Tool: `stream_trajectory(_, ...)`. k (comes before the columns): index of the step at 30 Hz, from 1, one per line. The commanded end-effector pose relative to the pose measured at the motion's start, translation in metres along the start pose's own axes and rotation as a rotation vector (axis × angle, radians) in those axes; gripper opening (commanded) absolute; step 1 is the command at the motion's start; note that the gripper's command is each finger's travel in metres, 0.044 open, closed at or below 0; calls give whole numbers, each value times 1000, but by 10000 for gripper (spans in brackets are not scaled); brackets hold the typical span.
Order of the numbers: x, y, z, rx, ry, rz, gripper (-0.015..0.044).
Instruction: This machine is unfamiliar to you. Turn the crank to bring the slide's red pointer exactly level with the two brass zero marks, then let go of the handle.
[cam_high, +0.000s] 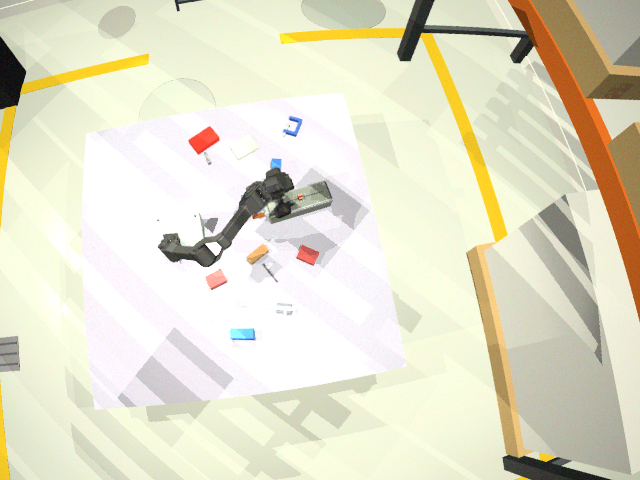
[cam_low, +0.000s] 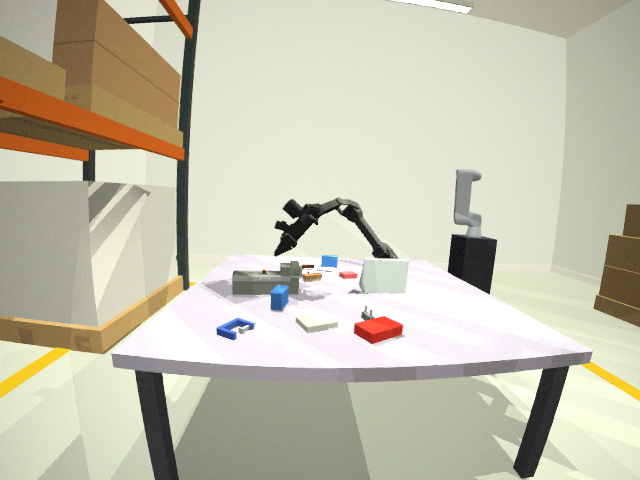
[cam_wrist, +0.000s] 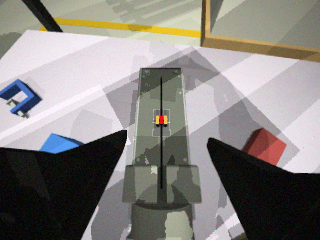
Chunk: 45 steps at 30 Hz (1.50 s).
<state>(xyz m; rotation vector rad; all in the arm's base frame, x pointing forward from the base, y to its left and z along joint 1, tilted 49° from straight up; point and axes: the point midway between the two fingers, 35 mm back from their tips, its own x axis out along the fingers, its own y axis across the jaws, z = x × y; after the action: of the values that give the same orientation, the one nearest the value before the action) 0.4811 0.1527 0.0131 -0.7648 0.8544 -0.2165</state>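
The grey-green machine (cam_high: 319, 202) (cam_low: 258, 284) (cam_wrist: 150, 95) stands on the table with a long dark slot along its top. In the wrist view the slide's red pointer (cam_wrist: 161, 120) sits between two yellow brass marks and looks level with them. My gripper (cam_high: 282, 208) (cam_low: 277, 253) (cam_wrist: 167, 138) is open and empty. It is above the machine's near end, with the fingertips wide apart on either side of it in the wrist view. A small orange-red piece (cam_high: 258, 215) beside that end may be the crank handle. The crank is not visible in the wrist view.
A blue block (cam_high: 276, 163) (cam_low: 279, 298) (cam_wrist: 59, 143) stands beside the machine. A red block (cam_high: 308, 254) (cam_wrist: 265, 146) lies on its other side. An orange block (cam_high: 257, 253) and a pale panel (cam_low: 385, 276) are nearer the arm's base. A blue clamp (cam_high: 293, 126) (cam_low: 235, 328) lies farther off.
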Motion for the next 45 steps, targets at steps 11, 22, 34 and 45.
stream_trajectory(11,0,0,0,0,0,-1,177)
stream_trajectory(22,0,0,0,0,0,-1,0)
stream_trajectory(34,0,0,0,0,0,0,0)
stream_trajectory(45,0,0,0,0,0,0,263)
